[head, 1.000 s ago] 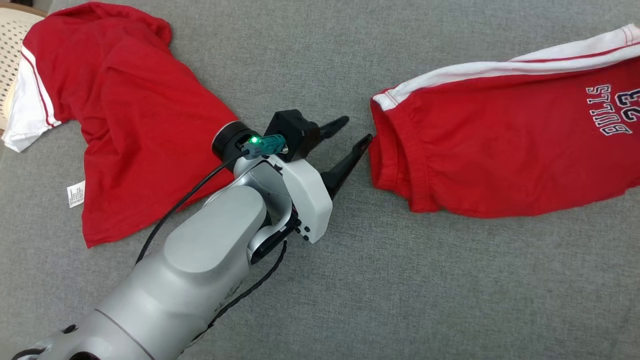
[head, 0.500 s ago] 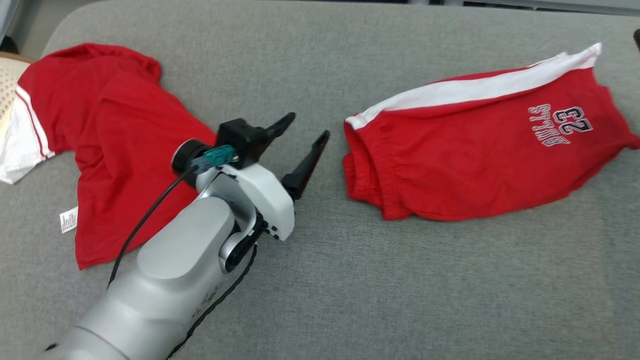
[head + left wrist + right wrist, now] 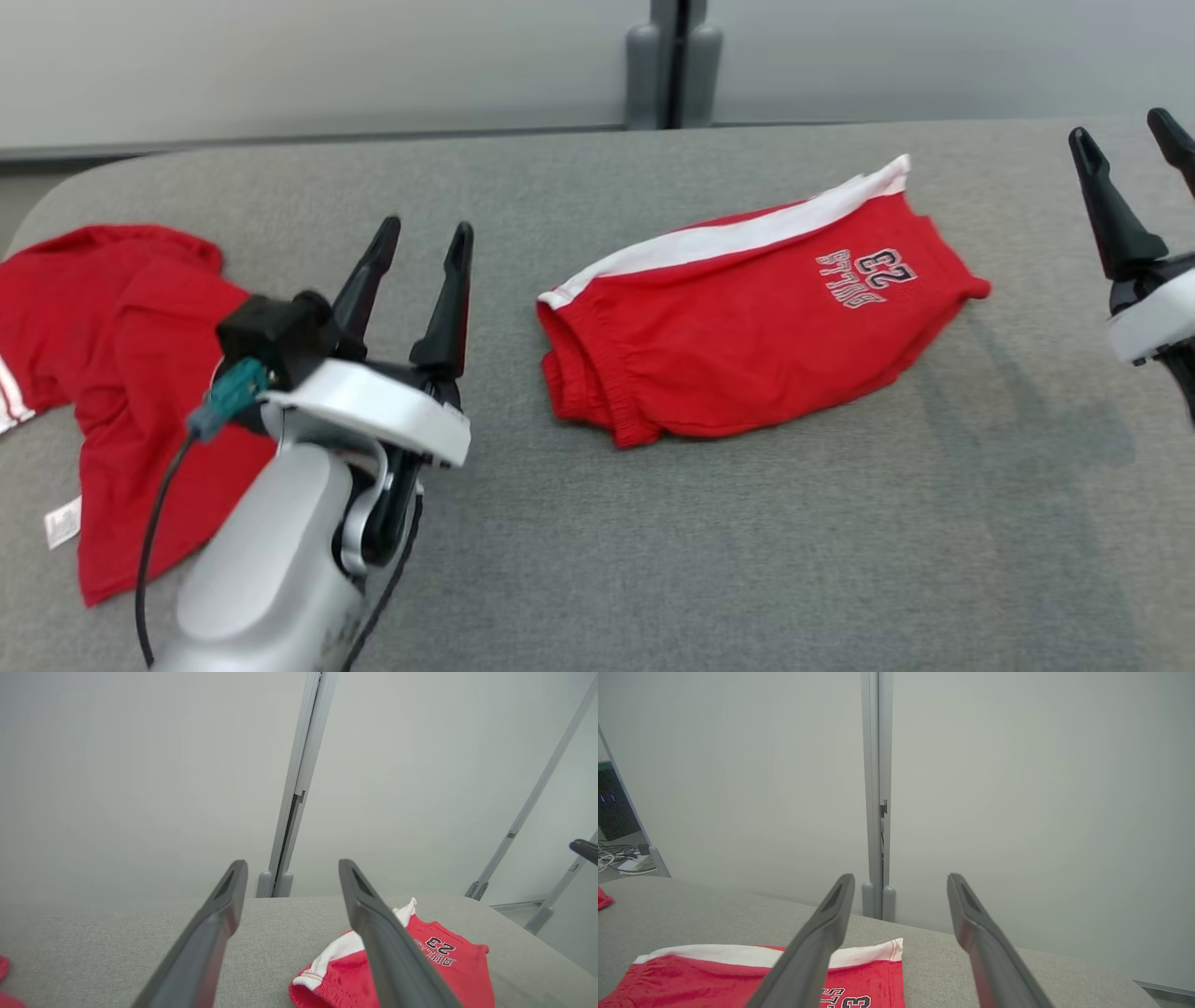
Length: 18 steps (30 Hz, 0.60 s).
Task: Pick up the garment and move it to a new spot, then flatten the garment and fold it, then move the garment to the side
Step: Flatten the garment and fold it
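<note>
Though folded, shorts (image 3: 747,327): lay about mid-counter, untouched, waistband end toward the left hand, white side stripe toward the far edge, printed number facing up.
Left hand (image 3: 427,229): spread wide, empty, raised off the cloth, between shorts and shirt, apart from both.
Right hand (image 3: 1120,126): likewise spread wide and empty, well off on the shorts' other side.
Step, as judged: looked folded already; seemingly left with only the move to the side.
Risk, top layer: could have peeled open on the lift if pinched by the upper layer alone.
Risk, drag: might have bunched at the puffy waistband and rolled over if slid across the rough weave instead of carried.
Risk, uneven lift: would probably have twisted out of square if raised by one hand ahead of the other.
Risk, shirt (image 3: 121,373): rumpled, red, close behind the left hand; could have been snagged by a low sweep, or buried under the shorts if chosen as the landing spot.
Risk, edge: might have slipped over if set too near a rounded corner.
Counter (image 3: 747,541): covered in grey woven fabric, flat, rounded at the corners, faintly shadowed toward the right.
Room: backed by a plain pale wall (image 3: 280,65) with a grey upright post (image 3: 672,65) at its middle; cluttered with cables (image 3: 616,858) on the floor, far left in the right wrist view.
</note>
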Available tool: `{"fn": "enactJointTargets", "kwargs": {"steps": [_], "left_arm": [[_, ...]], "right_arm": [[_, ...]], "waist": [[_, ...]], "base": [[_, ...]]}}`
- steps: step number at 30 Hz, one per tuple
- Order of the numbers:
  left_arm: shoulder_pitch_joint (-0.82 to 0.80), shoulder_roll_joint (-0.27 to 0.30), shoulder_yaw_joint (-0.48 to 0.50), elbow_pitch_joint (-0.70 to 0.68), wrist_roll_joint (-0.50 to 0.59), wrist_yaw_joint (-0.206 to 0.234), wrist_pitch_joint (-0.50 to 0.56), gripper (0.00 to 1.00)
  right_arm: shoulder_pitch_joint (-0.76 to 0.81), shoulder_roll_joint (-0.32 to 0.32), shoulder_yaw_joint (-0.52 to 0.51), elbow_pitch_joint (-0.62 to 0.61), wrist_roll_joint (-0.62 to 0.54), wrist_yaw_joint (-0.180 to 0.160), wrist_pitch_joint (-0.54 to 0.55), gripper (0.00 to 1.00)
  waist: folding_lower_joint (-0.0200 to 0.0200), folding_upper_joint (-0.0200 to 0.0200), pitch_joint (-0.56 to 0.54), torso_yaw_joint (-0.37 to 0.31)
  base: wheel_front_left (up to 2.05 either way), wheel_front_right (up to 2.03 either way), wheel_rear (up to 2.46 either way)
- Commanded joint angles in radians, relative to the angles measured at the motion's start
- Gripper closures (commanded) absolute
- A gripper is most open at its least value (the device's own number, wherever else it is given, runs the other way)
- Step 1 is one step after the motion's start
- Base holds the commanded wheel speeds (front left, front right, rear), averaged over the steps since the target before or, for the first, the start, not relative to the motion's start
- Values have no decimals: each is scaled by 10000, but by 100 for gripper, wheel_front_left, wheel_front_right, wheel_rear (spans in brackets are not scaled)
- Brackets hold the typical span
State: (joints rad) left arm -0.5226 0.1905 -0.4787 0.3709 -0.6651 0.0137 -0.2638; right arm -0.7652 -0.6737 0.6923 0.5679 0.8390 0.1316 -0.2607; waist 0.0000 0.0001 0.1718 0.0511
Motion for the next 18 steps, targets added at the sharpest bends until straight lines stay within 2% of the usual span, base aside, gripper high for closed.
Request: {"fn": "enactJointTargets", "kwargs": {"steps": [1,6,11,14,18], "left_arm": [[350,-42,274,-208,334,-45,-7,0],[1777,-516,1528,-967,1594,-187,-6,0],[2942,-964,2244,-1286,2671,-574,-5,0],[3544,-1180,2557,-1384,2987,-801,-7,0],[3945,-1300,2814,-1491,3194,-927,-7,0]], "right_arm": [[562,241,-419,-155,-237,-17,-54,0],[2656,1279,-2609,-1491,-2036,-16,-61,0],[4837,2595,-4303,-2631,-3438,-16,-40,0],[5775,3281,-4903,-2984,-3960,-16,-40,0],[6378,3718,-5275,-3149,-4313,-14,-41,0]], "waist": [[0,-1,-367,-375],[0,-1,-651,-700],[0,-1,-939,-926],[0,-1,-1043,-1028],[0,-1,-1070,-1051]], "base": [[0,0,0],[0,0,0],[0,0,0],[0,0,0],[0,0,0]]}}
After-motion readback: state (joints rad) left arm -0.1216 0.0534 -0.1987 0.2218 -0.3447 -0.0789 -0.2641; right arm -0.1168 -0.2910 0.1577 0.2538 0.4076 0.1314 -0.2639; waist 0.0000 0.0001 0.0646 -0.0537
